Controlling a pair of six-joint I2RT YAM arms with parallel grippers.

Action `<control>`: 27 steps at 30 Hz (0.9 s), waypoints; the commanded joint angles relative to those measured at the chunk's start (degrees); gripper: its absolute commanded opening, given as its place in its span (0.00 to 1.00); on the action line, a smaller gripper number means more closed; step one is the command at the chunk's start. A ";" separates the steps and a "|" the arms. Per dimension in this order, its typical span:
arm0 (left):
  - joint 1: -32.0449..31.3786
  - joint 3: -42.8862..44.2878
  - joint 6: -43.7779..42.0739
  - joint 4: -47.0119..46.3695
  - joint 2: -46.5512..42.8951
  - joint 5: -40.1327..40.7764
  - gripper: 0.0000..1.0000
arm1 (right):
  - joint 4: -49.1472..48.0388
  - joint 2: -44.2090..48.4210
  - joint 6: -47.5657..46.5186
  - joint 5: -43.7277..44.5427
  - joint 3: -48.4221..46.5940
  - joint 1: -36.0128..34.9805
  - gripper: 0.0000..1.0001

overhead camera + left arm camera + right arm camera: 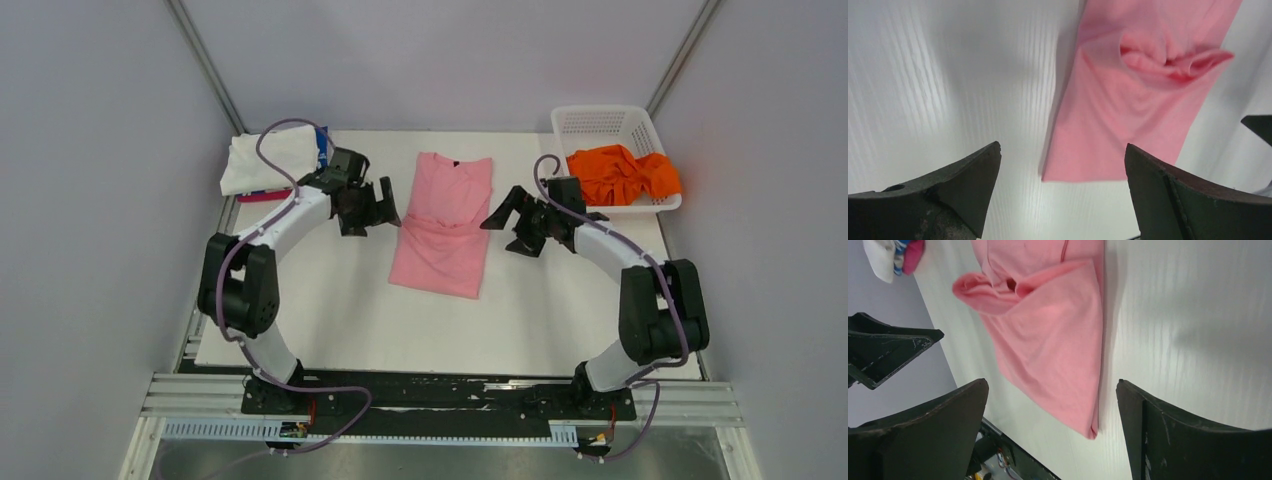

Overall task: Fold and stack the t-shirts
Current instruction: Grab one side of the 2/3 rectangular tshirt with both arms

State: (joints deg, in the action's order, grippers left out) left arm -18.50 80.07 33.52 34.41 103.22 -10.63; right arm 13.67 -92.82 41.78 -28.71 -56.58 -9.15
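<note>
Left gripper [375, 212] and right gripper [505, 228] both gape wide, holding nothing, flanking the pink t-shirt [443, 225] mid-desk [330, 310]. Its long axis runs near-to-far, collar far (seemingly folded lengthwise).

Middle t-shirt [443, 225]: plain light pink, no print. Orange t-shirt [622, 175], also plain. Basket [600, 122]: white, open lattice pattern. White t-shirt [262, 160], with slivers of a blue t-shirt [322, 145] and a magenta t-shirt [265, 196] beside it. Desk [330, 310]: white, fine parallel ribbing. Fingers [963, 185]: matt black.
</note>
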 commanded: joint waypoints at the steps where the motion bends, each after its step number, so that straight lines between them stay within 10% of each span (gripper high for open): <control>1: -4.78 -12.68 0.65 -3.12 -11.21 0.19 1.00 | 2.60 7.94 -4.43 2.55 7.68 -4.40 1.00; 27: -10.71 -24.25 4.20 -8.54 -0.91 4.36 0.43 | -4.14 1.43 2.17 9.17 15.97 -18.45 0.42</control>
State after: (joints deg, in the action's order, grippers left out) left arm -28.64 56.75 37.82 26.02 97.76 -9.80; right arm 11.57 -88.86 43.48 -19.62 -40.97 -27.22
